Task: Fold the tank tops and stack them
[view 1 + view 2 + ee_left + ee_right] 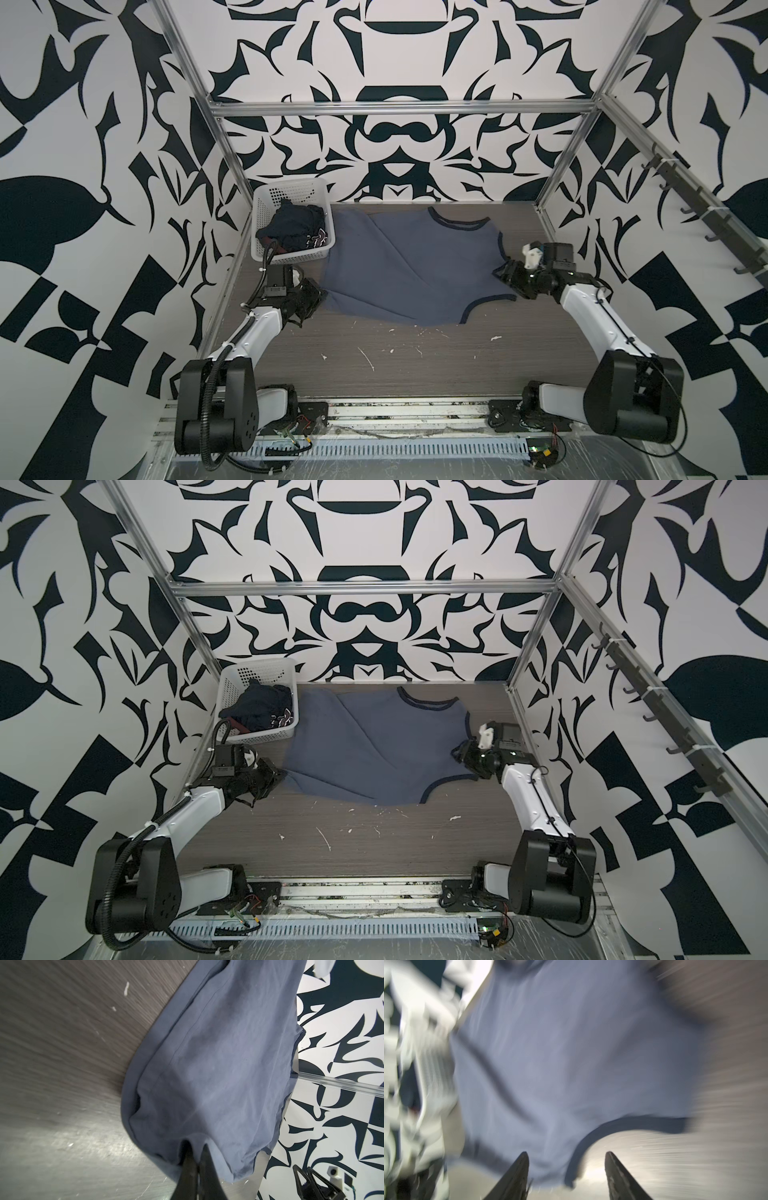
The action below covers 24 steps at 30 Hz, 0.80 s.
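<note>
One hem corner of the slate-blue, navy-trimmed cloth tank top (415,266) is clenched in my left pincer (195,1147); right pincer (566,1154) released, so tugging may skew it.

Left tool (196,1145) clamped tight, right tool (566,1154) agape (though blurred).

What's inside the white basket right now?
A crumpled navy tank top with white lettering lies bunched in the white basket. Anything beneath it, and the basket floor, is covered by the cloth.
</note>
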Motion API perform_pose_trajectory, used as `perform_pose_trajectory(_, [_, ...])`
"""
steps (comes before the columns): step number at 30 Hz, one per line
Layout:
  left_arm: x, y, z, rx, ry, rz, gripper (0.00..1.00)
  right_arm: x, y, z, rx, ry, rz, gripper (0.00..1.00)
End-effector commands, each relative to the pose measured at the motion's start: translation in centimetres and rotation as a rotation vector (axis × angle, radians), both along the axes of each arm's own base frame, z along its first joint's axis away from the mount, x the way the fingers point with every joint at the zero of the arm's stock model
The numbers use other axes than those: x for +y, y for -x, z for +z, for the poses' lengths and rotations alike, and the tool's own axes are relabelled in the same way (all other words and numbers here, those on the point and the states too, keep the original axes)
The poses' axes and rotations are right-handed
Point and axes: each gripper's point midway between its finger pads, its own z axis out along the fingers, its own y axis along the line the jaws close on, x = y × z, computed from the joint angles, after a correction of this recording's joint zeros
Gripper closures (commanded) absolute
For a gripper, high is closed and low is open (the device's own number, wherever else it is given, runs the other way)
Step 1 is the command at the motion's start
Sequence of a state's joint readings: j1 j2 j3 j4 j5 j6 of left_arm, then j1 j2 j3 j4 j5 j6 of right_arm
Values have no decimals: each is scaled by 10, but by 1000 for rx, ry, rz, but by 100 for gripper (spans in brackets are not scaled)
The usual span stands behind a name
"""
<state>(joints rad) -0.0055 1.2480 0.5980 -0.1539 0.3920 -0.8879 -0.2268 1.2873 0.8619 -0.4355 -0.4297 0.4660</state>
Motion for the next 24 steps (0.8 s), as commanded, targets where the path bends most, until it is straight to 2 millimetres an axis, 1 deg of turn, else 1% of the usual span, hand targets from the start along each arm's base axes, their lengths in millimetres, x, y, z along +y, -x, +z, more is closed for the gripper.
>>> perform_pose_trajectory(1, [6, -11, 7, -36, -17, 31, 100, -43, 2, -29, 101, 62, -174, 42])
perform_pose_trajectory(3, [7, -10, 4, -30, -20, 35, 100, -54, -1, -43, 138, 85, -219, 43])
perform_pose_trajectory(7, [6, -6, -2, -17, -15, 31, 100, -60, -13, -68, 180, 70, -250, 47])
perform_pose_trajectory(10, [6, -4, -5, -16, -18, 32, 100, -68, -16, -78, 209, 103, -265, 51])
perform_pose_trajectory(12, [6, -3, -7, -13, -16, 30, 100, -68, -17, -83, 219, 106, -260, 54])
perform_pose_trajectory(15, [4, -4, -9, -12, -3, 31, 100, -55, -27, -92, 241, 75, -194, 56])
perform_pose_trajectory(16, [4, -5, -8, -19, 2, 29, 100, -50, -31, -93, 248, 72, -168, 60])
perform_pose_trajectory(17, [2, -5, -13, -1, 8, 26, 100, -47, -33, -94, 254, 81, -150, 65])
perform_pose_trajectory(18, [2, -5, -17, 10, 12, 24, 100, -44, -36, -92, 254, 106, -131, 69])
perform_pose_trajectory(21, [1, -7, -16, 10, 17, 21, 100, -36, -43, -83, 269, 222, -71, 87])
perform_pose_trajectory(22, [2, -7, -16, 9, 14, 23, 100, -28, -48, -80, 273, 255, -37, 91])
perform_pose_trajectory(23, [2, -7, -16, 9, 13, 25, 100, -23, -48, -82, 292, 292, -8, 95])
perform_pose_trajectory(24, [3, -7, -16, 9, 10, 26, 100, -18, -52, -79, 308, 354, 23, 96])
